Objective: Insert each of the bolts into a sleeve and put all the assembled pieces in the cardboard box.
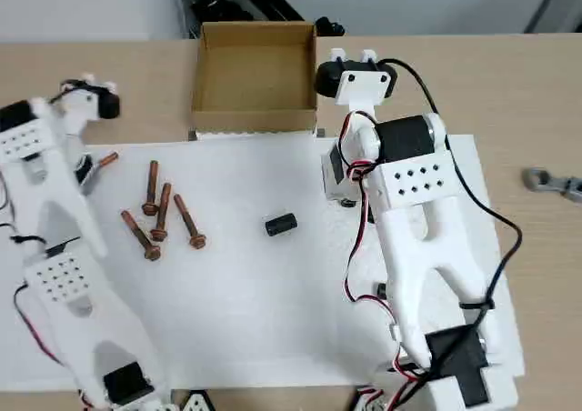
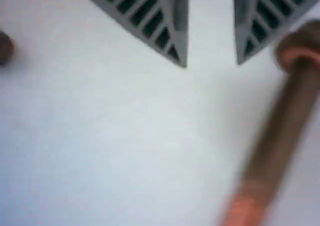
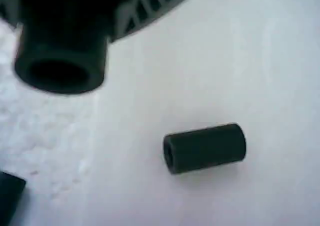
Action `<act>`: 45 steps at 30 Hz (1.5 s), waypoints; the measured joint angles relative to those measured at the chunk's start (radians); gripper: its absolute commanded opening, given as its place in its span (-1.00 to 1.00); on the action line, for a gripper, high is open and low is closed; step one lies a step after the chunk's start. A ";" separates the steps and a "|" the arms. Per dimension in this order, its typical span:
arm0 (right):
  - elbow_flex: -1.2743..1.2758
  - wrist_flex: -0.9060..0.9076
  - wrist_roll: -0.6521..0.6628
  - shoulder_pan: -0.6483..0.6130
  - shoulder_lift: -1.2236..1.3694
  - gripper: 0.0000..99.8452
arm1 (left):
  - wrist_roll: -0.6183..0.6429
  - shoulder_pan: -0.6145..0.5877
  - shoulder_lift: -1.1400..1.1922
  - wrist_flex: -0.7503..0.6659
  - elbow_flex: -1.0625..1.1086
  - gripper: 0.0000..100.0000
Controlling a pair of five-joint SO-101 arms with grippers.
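The left arm [image 1: 64, 275] and the right arm [image 1: 418, 220] were both built of white printed shells, each with a flat plate pierced by a grid of small round holes. Black servo blocks [image 1: 406, 138] sat at the joints. Red, black and white wires [image 1: 359, 170] and a black cable [image 1: 418, 84] ran along the right arm. The fingers [image 2: 150, 16] of the left gripper [image 2: 211, 61] were grey, wedge-shaped and ribbed with dark slots.

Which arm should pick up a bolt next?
Left. The left tool is open just above the surface, with a bolt lying right beside it. The right arm holds a sleeve, so it is occupied.
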 measured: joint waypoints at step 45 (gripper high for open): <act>0.063 0.000 0.000 0.002 0.000 -0.98 | -0.318 -0.032 0.193 -0.037 -0.296 -0.70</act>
